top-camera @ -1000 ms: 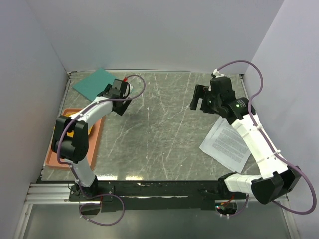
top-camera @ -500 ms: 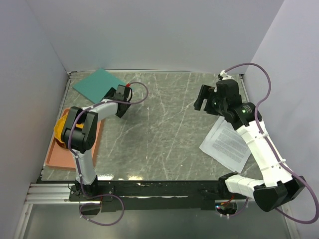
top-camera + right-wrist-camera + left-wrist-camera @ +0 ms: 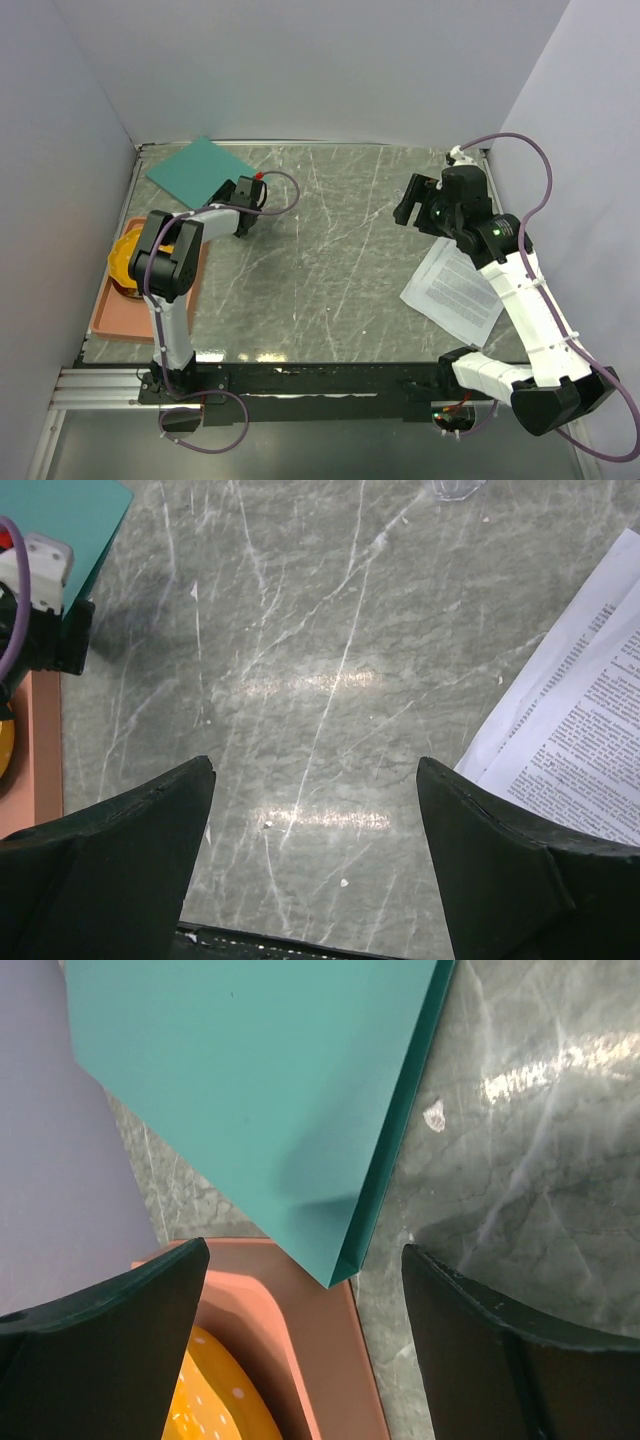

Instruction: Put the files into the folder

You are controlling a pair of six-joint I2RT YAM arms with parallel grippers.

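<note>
The teal-green folder (image 3: pixel 198 167) lies shut at the table's back left corner. In the left wrist view its near corner (image 3: pixel 250 1090) reaches the tray's rim. My left gripper (image 3: pixel 232 205) hovers just right of the folder, open and empty (image 3: pixel 305 1248), with the folder's corner between its fingers' line of sight. The files (image 3: pixel 455 290), white printed sheets, lie on the table's right side and show at the right edge of the right wrist view (image 3: pixel 580 740). My right gripper (image 3: pixel 408 200) hangs open and empty (image 3: pixel 315 762) above bare table, behind and left of the files.
A salmon-orange tray (image 3: pixel 120 320) sits along the left edge, its rim (image 3: pixel 320 1350) under the left gripper. It holds a yellow object (image 3: pixel 125 262). Walls close the table at back, left and right. The right wrist view also catches the folder (image 3: pixel 60 520).
The left arm has shifted slightly to the right, its gripper staying by the folder's near edge. The right gripper has drifted right and slightly to the front. Both pairs of jaws have narrowed slightly.
</note>
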